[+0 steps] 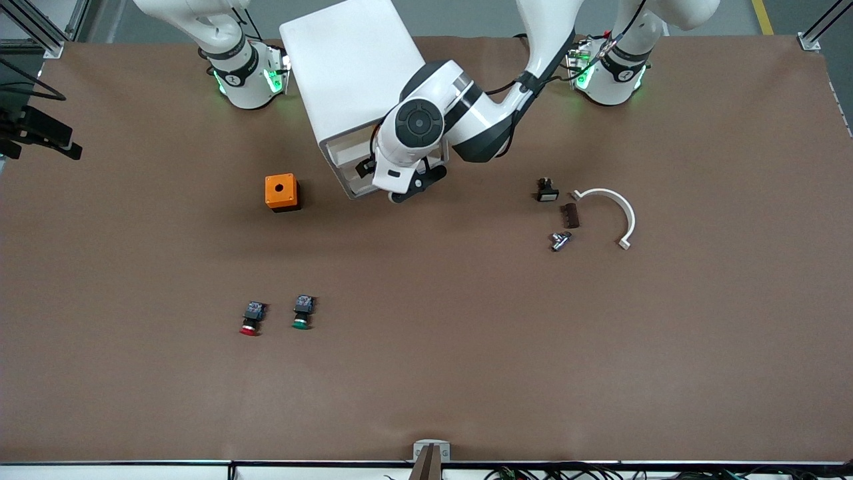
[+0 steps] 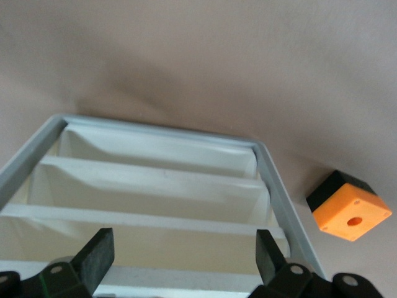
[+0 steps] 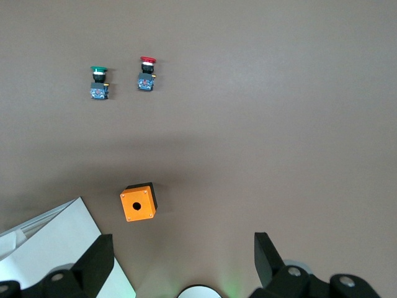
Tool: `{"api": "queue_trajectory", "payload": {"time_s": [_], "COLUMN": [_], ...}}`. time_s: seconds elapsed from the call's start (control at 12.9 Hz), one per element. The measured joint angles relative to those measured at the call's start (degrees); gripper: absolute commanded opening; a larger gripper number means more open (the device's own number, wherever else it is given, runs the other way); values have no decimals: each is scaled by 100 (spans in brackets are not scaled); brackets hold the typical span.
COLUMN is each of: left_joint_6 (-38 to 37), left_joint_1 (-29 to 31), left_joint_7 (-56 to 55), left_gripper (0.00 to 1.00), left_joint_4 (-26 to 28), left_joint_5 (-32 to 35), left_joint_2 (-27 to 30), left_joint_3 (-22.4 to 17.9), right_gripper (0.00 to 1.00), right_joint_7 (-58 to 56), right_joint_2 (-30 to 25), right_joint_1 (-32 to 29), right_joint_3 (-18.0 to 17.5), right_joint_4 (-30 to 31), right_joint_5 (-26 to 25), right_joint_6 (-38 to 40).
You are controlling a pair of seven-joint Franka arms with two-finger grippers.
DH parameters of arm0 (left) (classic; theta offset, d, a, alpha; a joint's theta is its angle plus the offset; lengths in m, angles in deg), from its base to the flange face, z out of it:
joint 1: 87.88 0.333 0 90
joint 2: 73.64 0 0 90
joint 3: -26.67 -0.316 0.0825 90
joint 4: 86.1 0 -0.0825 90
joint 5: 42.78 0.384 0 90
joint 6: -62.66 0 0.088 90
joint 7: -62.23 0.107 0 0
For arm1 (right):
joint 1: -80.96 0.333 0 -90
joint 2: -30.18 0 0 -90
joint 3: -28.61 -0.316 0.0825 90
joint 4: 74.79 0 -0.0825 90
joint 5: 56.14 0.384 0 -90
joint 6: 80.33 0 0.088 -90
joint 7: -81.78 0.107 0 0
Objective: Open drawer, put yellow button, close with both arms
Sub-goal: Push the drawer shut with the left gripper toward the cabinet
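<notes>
Left gripper (image 2: pixel 184 239) sat at the front of the white cabinet (image 1: pixel 346 67), fingers (image 2: pixel 99 248) spread wide with nothing between them. In the left wrist view the drawer (image 2: pixel 180 251) lay right ahead of the jaws, its pale front running lengthwise from one finger to the other. So the jaws spanned its long axis, not its thin edge. All the drawer fronts I could see looked about flush; none stood clearly out. I judged the opening step still in hand, and the pull would have to run straight out of the cabinet face, roughly toward the front camera. Left arm was plainly the nearer one to the drawer. Right gripper (image 3: pixel 183 245) waited over the table near its own base, jaws also wide and empty. It looked down on the yellow button (image 1: pixel 281 192), which sat beside the cabinet toward the right arm's end. The red button (image 1: pixel 250 319) and green button (image 1: pixel 302 312) lay nearer the front camera than that one. The yellow button I could find in every view.
</notes>
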Motion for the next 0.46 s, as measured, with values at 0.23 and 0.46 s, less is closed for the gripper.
{"api": "queue_trajectory", "payload": {"time_s": [0.23,0.46], "left_joint_6": [0,0], "left_joint_1": [-9,-17], "left_joint_7": [0,0], "left_gripper": [100,100], "left_joint_4": [84,115], "left_joint_5": [-284,-476], "left_joint_2": [0,-1], "left_joint_3": [0,-2], "right_gripper": [100,100], "right_joint_7": [0,-1], "right_joint_2": [-242,-475], "right_joint_1": [6,-334], "right_joint_3": [-1,-341], "right_joint_4": [316,613], "right_joint_5": [-12,-22], "right_joint_6": [-200,-369]}}
